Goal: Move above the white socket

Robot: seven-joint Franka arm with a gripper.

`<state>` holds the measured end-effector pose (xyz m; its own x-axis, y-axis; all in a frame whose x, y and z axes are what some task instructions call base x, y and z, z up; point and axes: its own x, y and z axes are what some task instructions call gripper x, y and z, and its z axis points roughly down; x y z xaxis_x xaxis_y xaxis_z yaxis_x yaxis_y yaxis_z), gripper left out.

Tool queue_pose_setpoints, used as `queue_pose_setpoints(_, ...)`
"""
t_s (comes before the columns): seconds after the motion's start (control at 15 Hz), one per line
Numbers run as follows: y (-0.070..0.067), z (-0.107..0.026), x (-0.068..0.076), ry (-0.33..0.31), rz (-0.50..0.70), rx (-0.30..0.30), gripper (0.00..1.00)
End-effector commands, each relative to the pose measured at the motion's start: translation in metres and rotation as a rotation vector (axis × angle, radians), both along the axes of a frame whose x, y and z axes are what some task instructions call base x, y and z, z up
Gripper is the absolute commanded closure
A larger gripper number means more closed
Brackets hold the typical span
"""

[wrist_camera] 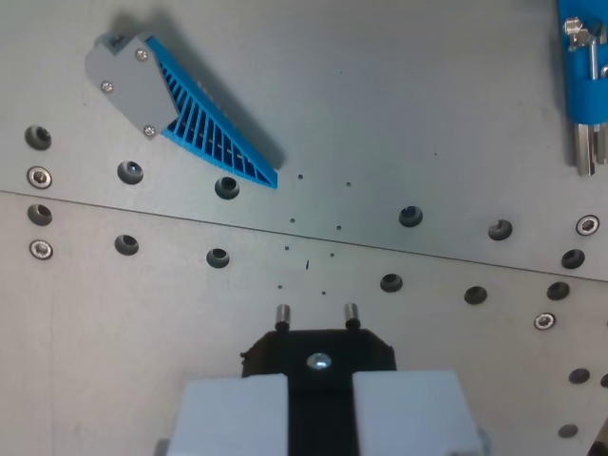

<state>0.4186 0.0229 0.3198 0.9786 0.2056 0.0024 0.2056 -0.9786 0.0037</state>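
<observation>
At the bottom of the wrist view my gripper (320,382) shows two white fingers (233,410), shut on a black plug (318,353). The plug has a screw head on top and two metal pins (282,314) pointing toward the top of the view. It hangs over a grey metal plate (399,104), just below a cluster of tiny holes (313,233). No white socket appears anywhere in this view.
A blue ribbed wedge on a grey bracket (180,109) lies at the upper left. A blue fixture with metal parts (584,71) sits at the top right edge. Two rows of screw holes (227,186) and a seam cross the plate from left to right.
</observation>
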Motion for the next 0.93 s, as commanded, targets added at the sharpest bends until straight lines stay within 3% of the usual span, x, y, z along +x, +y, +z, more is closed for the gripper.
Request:
queue_pose_setpoints(0.07, 0.002, -0.008, 0.006, -0.018, 0.024, 0.006, 1.00)
queue_pose_setpoints(0.93, 0.009, -0.050, 0.033, -0.009, 0.069, 0.022, 1.00)
